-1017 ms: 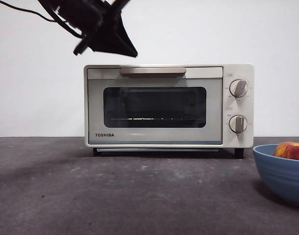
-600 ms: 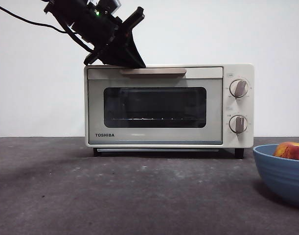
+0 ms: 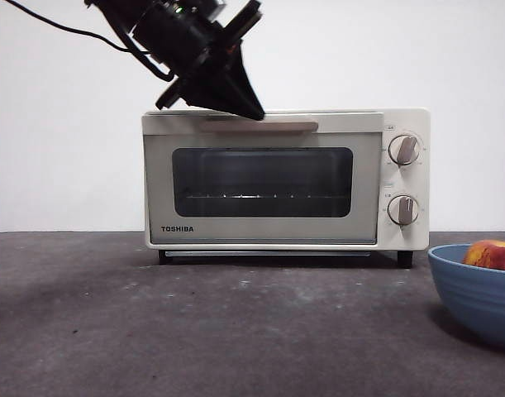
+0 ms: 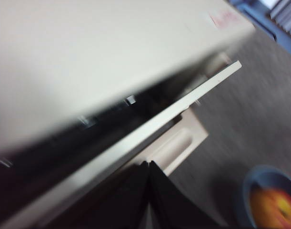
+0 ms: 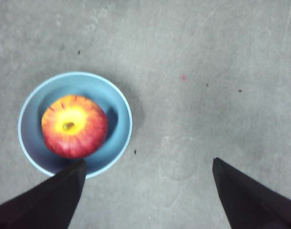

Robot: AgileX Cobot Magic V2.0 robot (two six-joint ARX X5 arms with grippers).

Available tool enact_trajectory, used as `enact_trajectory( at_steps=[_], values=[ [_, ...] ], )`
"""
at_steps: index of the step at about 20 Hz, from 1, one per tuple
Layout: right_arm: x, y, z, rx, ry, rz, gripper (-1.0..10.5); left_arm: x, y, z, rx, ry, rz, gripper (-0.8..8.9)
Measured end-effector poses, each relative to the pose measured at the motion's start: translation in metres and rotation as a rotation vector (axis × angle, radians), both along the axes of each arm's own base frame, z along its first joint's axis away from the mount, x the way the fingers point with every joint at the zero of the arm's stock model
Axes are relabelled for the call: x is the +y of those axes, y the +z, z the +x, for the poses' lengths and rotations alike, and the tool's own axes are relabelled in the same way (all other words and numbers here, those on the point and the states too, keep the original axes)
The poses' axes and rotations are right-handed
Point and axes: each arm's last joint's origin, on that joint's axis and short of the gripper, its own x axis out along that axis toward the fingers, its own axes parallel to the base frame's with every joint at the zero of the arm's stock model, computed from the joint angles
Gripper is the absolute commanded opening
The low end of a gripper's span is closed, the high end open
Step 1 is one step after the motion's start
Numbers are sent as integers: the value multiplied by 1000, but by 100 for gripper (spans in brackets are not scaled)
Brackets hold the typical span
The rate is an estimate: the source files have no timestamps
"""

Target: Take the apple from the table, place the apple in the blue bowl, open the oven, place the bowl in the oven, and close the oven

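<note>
The oven (image 3: 285, 179) door is ajar at its top; the left hand (image 3: 250, 112), fingers together, presses at the handle (image 3: 260, 126). The apple (image 5: 75, 125) sits in the bowl (image 5: 117, 102) on the tabletop (image 3: 194, 331), beneath the wide-open right hand (image 5: 147, 188)

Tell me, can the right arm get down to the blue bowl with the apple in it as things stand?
Probably yes. The right gripper hangs over the table with its fingers spread wide, and the blue bowl with the apple sits just below with nothing over it. The left gripper is away at the oven.
</note>
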Motion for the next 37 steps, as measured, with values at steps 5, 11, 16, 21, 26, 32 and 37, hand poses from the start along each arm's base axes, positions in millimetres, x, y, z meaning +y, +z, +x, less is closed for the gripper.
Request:
enact_trajectory(
  at_steps=[5,11,16,21,26,32,37],
  values=[
    [-4,-3,-5,48,-25,-69,409,-10,-21,-24,207,-80,102,7],
    [-11,-4,-16,71,-49,-104,409,-11,-53,-38,395,-86,257,7],
    [-12,-4,-22,89,-32,-28,409,-11,-56,-46,411,-116,338,7],
    [-7,0,-13,27,-37,31,374,-21,-41,-47,284,-164,250,7],
    [-11,2,-1,-26,-67,-33,366,-9,-6,-53,168,-139,167,7],
    [-15,-16,48,114,-40,105,365,48,39,-82,44,-32,78,7],
    [-28,-40,81,196,-85,232,346,109,41,-134,-23,96,32,7]
  ],
)
